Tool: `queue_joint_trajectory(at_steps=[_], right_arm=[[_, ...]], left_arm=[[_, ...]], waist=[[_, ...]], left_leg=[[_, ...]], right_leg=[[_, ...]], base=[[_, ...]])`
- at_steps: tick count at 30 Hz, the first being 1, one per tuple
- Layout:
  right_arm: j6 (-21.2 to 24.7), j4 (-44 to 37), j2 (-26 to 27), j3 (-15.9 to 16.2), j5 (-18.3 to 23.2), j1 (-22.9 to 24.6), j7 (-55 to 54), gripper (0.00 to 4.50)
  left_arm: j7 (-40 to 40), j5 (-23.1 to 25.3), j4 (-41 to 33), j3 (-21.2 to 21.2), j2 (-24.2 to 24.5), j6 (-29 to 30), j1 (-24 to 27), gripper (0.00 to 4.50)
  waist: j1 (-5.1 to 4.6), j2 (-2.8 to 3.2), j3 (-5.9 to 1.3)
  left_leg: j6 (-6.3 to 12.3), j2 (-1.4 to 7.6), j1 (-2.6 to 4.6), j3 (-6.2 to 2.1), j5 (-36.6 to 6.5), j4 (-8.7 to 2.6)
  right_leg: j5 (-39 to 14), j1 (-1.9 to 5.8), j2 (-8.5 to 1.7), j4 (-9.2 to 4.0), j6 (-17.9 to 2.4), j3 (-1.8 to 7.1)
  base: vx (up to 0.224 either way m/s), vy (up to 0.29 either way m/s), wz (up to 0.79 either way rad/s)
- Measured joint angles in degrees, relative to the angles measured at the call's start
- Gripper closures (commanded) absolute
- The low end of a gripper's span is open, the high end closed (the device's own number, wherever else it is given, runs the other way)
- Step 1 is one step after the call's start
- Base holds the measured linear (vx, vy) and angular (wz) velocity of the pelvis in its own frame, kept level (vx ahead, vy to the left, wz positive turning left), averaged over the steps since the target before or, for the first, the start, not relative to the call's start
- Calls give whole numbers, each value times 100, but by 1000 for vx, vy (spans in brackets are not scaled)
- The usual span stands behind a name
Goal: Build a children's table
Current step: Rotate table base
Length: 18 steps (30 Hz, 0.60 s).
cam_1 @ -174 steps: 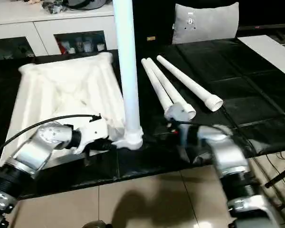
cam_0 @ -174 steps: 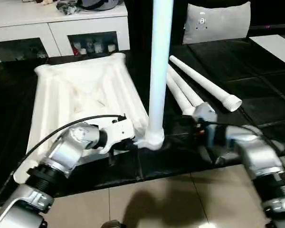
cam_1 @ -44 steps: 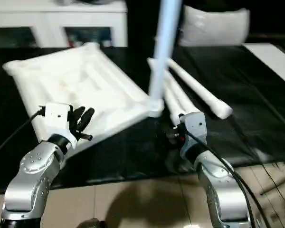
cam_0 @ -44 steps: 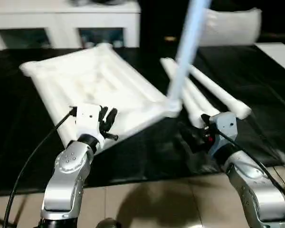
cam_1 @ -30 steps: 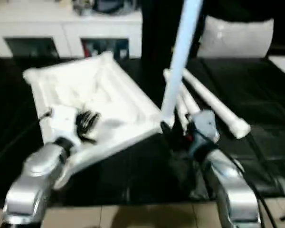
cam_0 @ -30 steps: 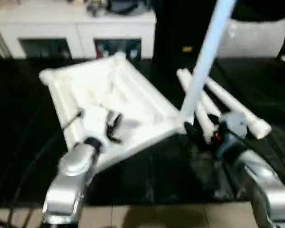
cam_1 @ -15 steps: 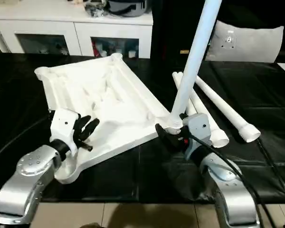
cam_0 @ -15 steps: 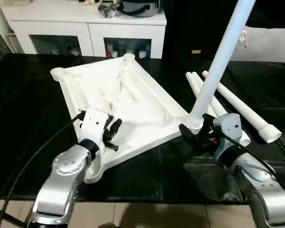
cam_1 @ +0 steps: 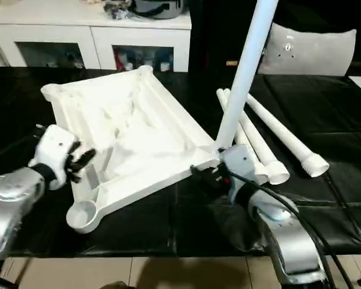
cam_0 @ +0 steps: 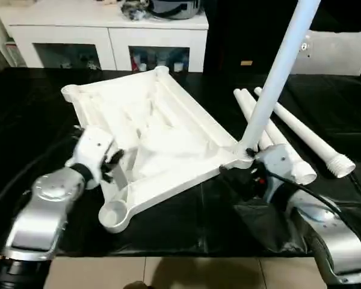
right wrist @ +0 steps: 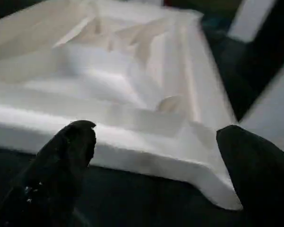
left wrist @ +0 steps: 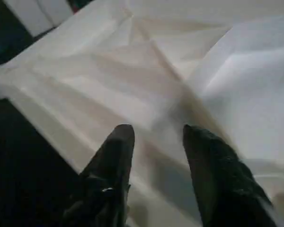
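The white table top (cam_0: 150, 120) lies upside down on the black mat, ribs facing up. One leg (cam_0: 277, 72) stands in its near right corner socket, leaning away to the right. Other loose legs (cam_0: 301, 135) lie on the mat to the right. My left gripper (cam_0: 111, 164) hovers at the top's near left rim, and the left wrist view shows its fingers (left wrist: 116, 146) apart over the ribs with nothing between them. My right gripper (cam_0: 231, 177) is open wide just in front of the corner that holds the leg, and the right wrist view shows that corner (right wrist: 203, 156) between its fingers.
An empty round socket (cam_0: 114, 214) sits at the top's nearest corner. A white cabinet (cam_0: 108, 36) stands behind the mat, with a grey cushion (cam_0: 343, 54) at the back right. Tiled floor (cam_0: 168, 271) starts at the mat's near edge. Dark cables trail from both wrists.
My left arm has swung out to the left, uncovering the top's nearest corner socket, and its fingers have spread. The right gripper stays open at the leg's corner.
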Motion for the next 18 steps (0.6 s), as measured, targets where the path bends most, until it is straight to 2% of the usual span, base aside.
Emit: queue_joint_trajectory(at_steps=[4,9,13,18], right_arm=[[230,17,-40,183,-16,2,84,0],[467,209,-63,232,-134,-22,46,0],[546,677,32,433,-245,-296,-26,0],[452,1288,273,485,-401,-752,-131,0]], left_arm=[[-128,10,0,-69,151,25,0,314],[-325,7,24,-275,274,224,11,366],[-640,9,170,-545,527,284,-1,395],[-1024,57,244,-928,849,462,-69,439]], waist=[[67,0,0],[126,2,1],[115,5,3],[115,12,3]], left_leg=[[5,2,-20,6,-1,-6],[5,5,-17,18,-2,-6],[2,9,0,30,0,-20],[-20,11,-12,49,13,-47]], right_leg=[[0,-5,0,-28,0,-4],[1,-4,-3,-29,-1,-1],[2,-6,-3,-17,-1,6],[3,-45,-3,-3,-3,17]], base=[[0,0,0],[0,0,0],[0,0,0],[0,0,0]])
